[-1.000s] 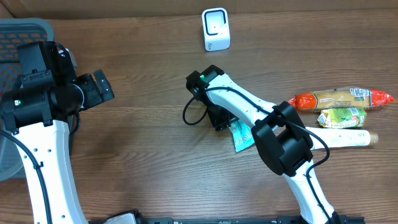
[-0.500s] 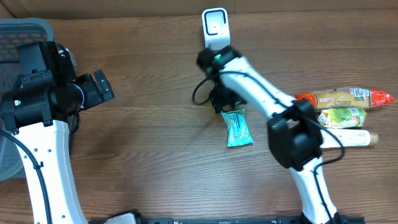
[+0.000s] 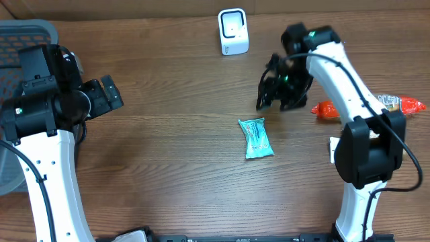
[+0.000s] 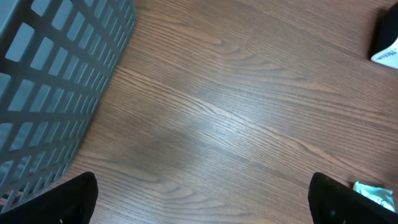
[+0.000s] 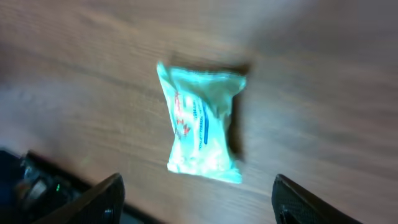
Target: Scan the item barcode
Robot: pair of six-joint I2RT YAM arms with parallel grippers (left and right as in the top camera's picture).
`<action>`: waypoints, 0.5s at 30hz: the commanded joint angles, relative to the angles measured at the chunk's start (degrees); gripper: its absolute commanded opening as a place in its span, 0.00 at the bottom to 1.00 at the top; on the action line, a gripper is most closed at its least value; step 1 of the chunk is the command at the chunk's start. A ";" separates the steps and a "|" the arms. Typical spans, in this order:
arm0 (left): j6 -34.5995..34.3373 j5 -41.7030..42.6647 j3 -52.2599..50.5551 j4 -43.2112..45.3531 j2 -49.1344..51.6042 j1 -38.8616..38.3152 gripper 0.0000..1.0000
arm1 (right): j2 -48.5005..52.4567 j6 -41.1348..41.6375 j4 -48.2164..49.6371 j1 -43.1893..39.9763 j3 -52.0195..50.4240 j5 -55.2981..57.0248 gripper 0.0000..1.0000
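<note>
— Looking down from the right wrist, what shows?

— Nearest, the right pincer [image 5: 198,186] stands wide apart with nothing in it. The teal packet [image 5: 202,127] lies flat on the desk [image 5: 323,74] just ahead of its tips, not touching them. The red and blue print on it is too blurred to read.

— What does the overhead view add?

— That arm is raised and bent over the desk. An orange wrapper [image 3: 327,109] lies close behind the right pincer, partly hidden by the arm. The white scanner [image 3: 233,31] stands farther off, well apart from the packet, and no writing on it can be read.

— And the other side?

— The left pincer [image 4: 205,208] is also spread wide and empty over bare wood. A grey basket [image 4: 56,81] sits just beside it.
</note>
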 commanded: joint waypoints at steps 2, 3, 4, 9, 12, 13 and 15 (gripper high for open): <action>1.11 0.22 0.96 0.09 0.33 0.20 1.00 | 0.31 -2.01 3.58 0.74 -8.83 -5.53 0.74; 1.11 0.22 0.96 0.09 0.33 0.20 0.99 | 0.33 -2.08 4.87 0.72 -10.75 -5.40 0.74; 1.11 0.22 0.96 0.09 0.33 0.20 1.00 | 0.33 -2.97 5.55 0.57 -11.98 -5.44 0.73; 1.11 0.22 0.96 0.09 0.33 0.20 0.99 | 0.33 -6.32 9.66 -0.17 -16.26 -8.02 0.68; 1.11 0.22 0.96 0.09 0.33 0.20 1.00 | 0.31 -6.27 13.00 -0.11 -18.43 -8.07 0.64; 1.11 0.22 0.96 0.09 0.33 0.20 1.00 | 0.31 -6.27 13.92 -0.04 -19.23 -8.26 0.64; 1.11 0.22 0.96 0.09 0.33 0.20 1.00 | 0.33 -6.25 15.43 0.04 -21.03 -8.50 0.61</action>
